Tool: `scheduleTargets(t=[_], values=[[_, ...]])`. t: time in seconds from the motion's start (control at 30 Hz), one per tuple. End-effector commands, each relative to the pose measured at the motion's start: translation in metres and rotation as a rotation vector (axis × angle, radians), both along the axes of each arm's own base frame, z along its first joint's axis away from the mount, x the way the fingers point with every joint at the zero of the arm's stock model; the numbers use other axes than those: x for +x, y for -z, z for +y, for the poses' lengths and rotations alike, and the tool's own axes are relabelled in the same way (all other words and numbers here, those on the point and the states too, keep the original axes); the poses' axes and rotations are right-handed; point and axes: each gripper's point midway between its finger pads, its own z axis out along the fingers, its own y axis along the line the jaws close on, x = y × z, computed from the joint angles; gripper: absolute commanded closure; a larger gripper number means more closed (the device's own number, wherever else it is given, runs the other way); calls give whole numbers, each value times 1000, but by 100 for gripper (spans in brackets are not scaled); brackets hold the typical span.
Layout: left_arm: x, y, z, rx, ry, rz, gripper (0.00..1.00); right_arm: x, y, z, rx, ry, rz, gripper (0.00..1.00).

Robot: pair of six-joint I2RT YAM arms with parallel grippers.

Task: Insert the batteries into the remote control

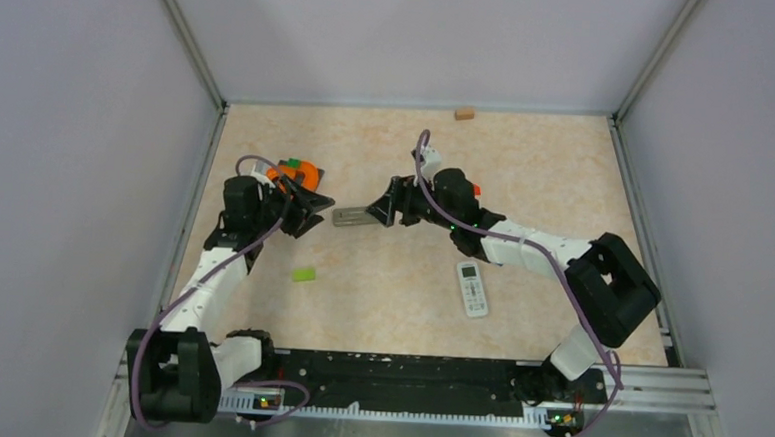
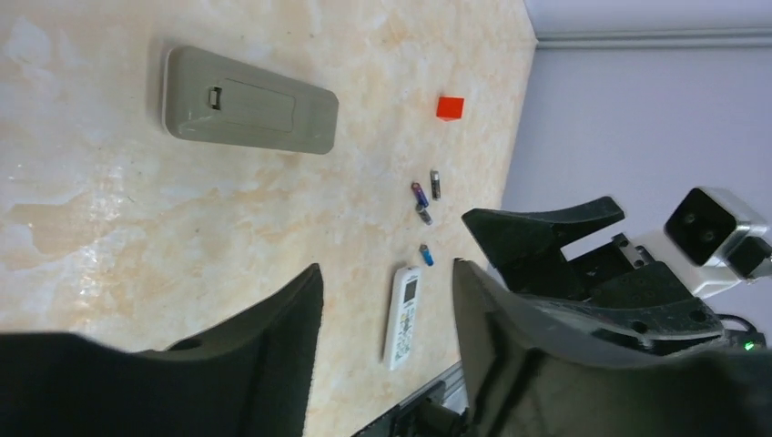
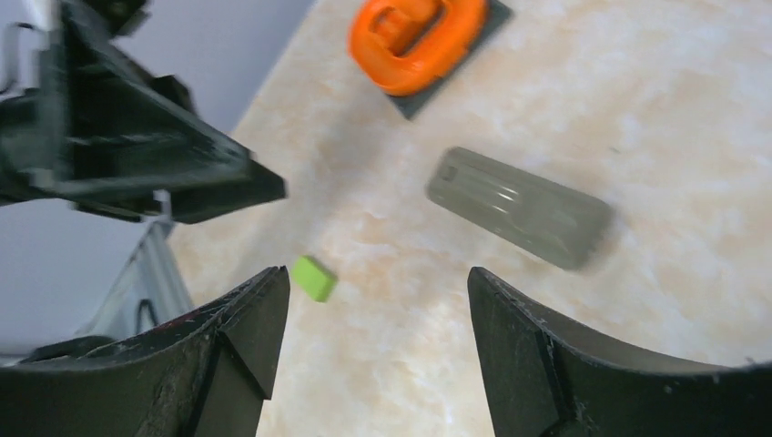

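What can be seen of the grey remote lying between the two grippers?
The grey remote is a long slab with rounded corners, of what looks like matt plastic. It lies flat on the table, back side up. Its battery cover looks closed, with a small latch at one end. It sits between the left gripper and the right gripper, closer to the right one. In both wrist views nothing touches it.

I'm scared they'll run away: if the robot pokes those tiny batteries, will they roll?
Probably. The batteries are little round cylinders lying on their sides on a smooth flat table, so a nudge would likely roll them. They look tiny beside the white remote, so probably light and tricky to pinch.
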Motion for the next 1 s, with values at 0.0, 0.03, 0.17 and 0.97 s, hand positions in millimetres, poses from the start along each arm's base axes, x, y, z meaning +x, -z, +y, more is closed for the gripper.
scheduleTargets(t=[0.0, 0.03, 0.17, 0.97], values=[[25, 7, 16, 114, -57, -61, 29, 24, 38, -28, -149, 227, 36, 27], [30, 13, 18, 126, -71, -42, 23, 29, 47, -35, -190, 273, 72, 28], [56, 36, 20, 176, -94, 26, 11, 38, 74, -43, -286, 347, 178, 34], [103, 123, -33, 180, 106, 145, 43, 28, 136, -10, -257, 286, 442, 58]])
